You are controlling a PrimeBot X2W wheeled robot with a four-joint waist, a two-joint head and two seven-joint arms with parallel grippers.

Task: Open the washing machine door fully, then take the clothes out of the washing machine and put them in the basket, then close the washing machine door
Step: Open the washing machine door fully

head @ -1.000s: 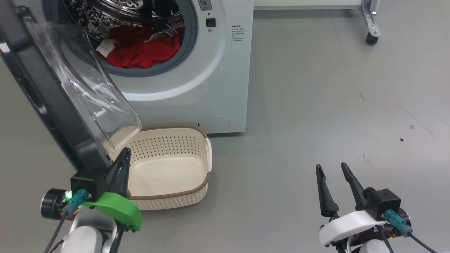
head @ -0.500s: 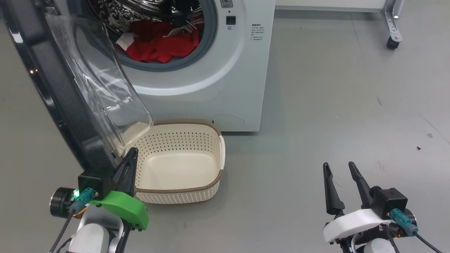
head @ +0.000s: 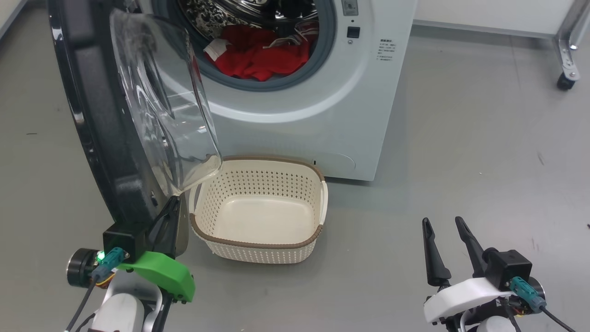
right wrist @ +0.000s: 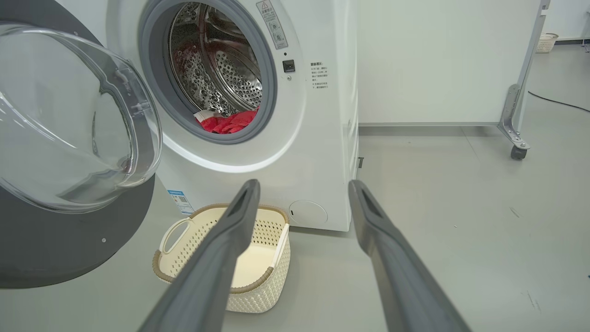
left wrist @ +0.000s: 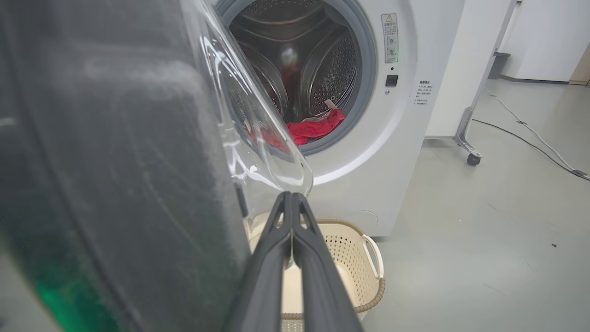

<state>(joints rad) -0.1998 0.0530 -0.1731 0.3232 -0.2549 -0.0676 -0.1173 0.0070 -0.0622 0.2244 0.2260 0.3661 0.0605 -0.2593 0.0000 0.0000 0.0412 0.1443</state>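
From the head, the washing machine door stands partly open, with the left gripper just beside its lower inner rim, jaws clenched on nothing — push there, sweeping outward, clear of the basket. The left wrist shows the clothes low in the washing machine. From the right wrist, the right gripper hangs apart, jaws spread and empty.

Grey floor, white wall
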